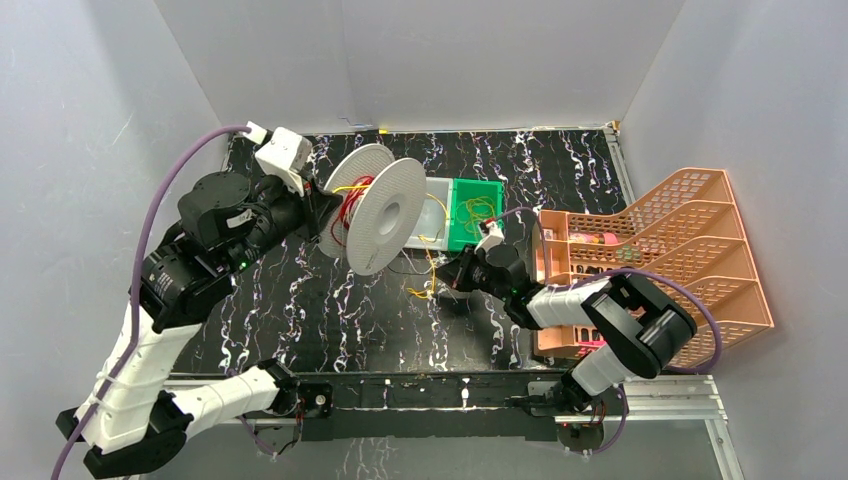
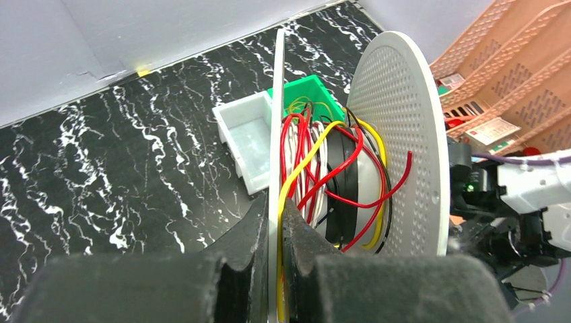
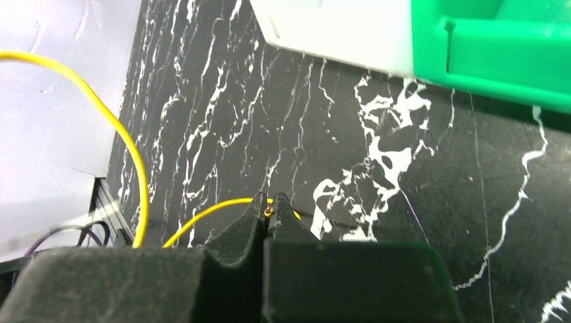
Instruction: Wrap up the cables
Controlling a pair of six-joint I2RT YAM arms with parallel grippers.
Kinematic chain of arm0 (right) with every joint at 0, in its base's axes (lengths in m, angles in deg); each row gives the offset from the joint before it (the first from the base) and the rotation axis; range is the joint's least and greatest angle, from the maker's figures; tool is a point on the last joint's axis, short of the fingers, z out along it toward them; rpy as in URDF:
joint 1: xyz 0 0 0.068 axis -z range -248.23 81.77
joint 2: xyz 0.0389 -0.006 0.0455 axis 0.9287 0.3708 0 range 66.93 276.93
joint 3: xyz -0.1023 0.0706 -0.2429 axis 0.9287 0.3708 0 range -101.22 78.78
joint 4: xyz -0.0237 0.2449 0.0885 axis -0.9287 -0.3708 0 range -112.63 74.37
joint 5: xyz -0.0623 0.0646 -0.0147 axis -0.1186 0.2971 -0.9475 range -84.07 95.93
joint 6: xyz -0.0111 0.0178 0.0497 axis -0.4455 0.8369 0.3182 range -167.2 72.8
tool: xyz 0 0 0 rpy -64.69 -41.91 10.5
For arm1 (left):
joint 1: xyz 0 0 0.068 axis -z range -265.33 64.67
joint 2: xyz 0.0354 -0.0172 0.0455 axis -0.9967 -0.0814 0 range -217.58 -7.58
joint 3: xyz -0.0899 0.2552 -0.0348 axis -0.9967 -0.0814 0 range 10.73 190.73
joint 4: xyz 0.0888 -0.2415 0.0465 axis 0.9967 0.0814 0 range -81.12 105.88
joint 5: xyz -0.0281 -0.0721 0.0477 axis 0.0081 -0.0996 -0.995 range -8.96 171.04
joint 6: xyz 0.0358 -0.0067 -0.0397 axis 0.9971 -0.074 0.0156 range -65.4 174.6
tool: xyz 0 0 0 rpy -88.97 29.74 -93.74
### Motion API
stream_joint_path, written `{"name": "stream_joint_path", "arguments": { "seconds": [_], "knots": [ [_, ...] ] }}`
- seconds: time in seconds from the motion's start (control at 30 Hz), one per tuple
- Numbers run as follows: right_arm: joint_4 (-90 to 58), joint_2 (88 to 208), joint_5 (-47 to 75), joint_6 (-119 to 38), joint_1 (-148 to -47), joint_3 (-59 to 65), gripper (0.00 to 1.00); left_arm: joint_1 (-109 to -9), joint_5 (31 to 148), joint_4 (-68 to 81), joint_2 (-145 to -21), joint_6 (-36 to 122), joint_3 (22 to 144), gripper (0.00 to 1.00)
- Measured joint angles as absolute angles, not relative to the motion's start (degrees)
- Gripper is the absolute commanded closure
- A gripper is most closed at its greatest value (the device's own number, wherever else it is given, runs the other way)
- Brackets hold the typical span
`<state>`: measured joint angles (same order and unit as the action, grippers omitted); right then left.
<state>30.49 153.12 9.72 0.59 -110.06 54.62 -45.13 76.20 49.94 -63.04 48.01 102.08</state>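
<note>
White perforated plastic spool (image 1: 385, 215) is being gripped on the left; thin yellow cables (image 1: 424, 291) are being pinched on the right.

Left gripper (image 2: 276, 210) is clamping one thin flange of the spool between nearly closed fingers, keeping the discs on edge over the black marbled table (image 1: 300, 310). Red, white, black and yellow wires are looping loosely around the hub. Behind the spool, a white rectangular tray (image 1: 436, 200) and a green plastic bin (image 1: 490, 190) are sitting side by side, the bin holding more yellow wire. Right gripper (image 3: 269, 208) is hovering low over the table in front of the bin, its fingers closed on the end of one yellow cable, which is curving away to the left. A salmon mesh file rack (image 1: 690, 240) is standing at far right.
</note>
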Motion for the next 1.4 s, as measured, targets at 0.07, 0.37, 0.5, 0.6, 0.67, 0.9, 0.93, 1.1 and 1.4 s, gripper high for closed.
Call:
{"name": "stream_joint_path", "arguments": {
  "seconds": [0.07,0.37,0.5,0.6,0.67,0.9,0.93,1.1,1.4],
  "knots": [
    [30.4,152.7,9.7,0.5,-110.1,55.5,1.00,-45.1,74.3,50.2,-63.4,47.7,102.3,1.00],
    [23.3,144.3,4.5,-1.2,-116.5,58.6,1.00,-45.1,59.9,48.5,-68.5,44.9,104.4,1.00],
    [17.9,138.9,0.2,-2.1,-122.5,59.8,1.00,-45.1,55.1,45.7,-70.3,44.3,104.3,1.00],
    [13.2,136.1,-3.5,-2.5,-127.6,59.8,1.00,-45.1,52.5,43.1,-71.6,44.0,104.3,1.00],
    [10.7,135.0,-5.4,-2.6,-130.9,59.8,1.00,-45.1,50.9,41.1,-72.7,43.9,104.3,1.00],
    [-0.4,133.6,-12.8,-3.5,-145.1,55.1,1.00,-45.1,46.4,32.7,-76.4,44.6,103.3,1.00],
    [-1.6,133.6,-13.6,-3.7,-146.9,54.0,1.00,-45.1,45.9,31.6,-76.8,44.8,103.0,1.00],
    [-8.7,134.0,-20.4,-4.7,-159.5,46.6,1.00,-45.1,42.2,24.7,-79.7,48.0,100.6,1.00],
    [-19.1,134.1,-30.8,-10.5,-169.7,34.4,1.00,-50.2,37.0,12.6,-86.0,56.6,91.5,1.00]
  ]
}}
